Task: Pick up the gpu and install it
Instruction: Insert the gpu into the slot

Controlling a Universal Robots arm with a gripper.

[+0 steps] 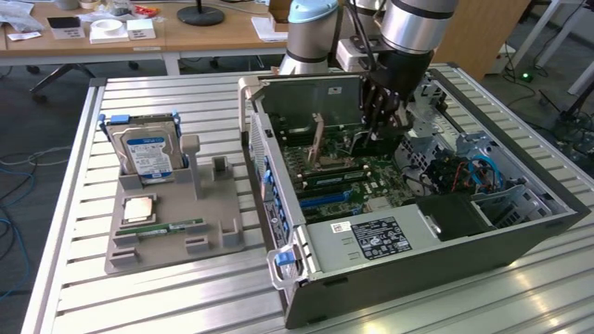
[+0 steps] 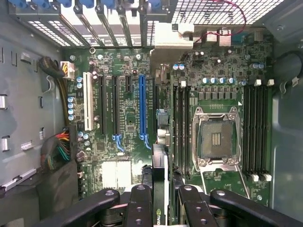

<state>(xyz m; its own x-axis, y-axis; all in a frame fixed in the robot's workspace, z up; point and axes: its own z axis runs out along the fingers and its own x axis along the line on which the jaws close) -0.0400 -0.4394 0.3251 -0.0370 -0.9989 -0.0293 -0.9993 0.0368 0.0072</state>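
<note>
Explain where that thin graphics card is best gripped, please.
By its upper long edge, from above, pinching the two flat faces. The gpu hangs edge-down in the gripper that way, so its lower edge is free above the motherboard and its slots.

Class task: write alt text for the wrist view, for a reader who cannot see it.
The gripper holds the gpu edge-on over a green motherboard inside an open computer case, close to its long blue expansion slot. The board's CPU socket stands open.
</note>
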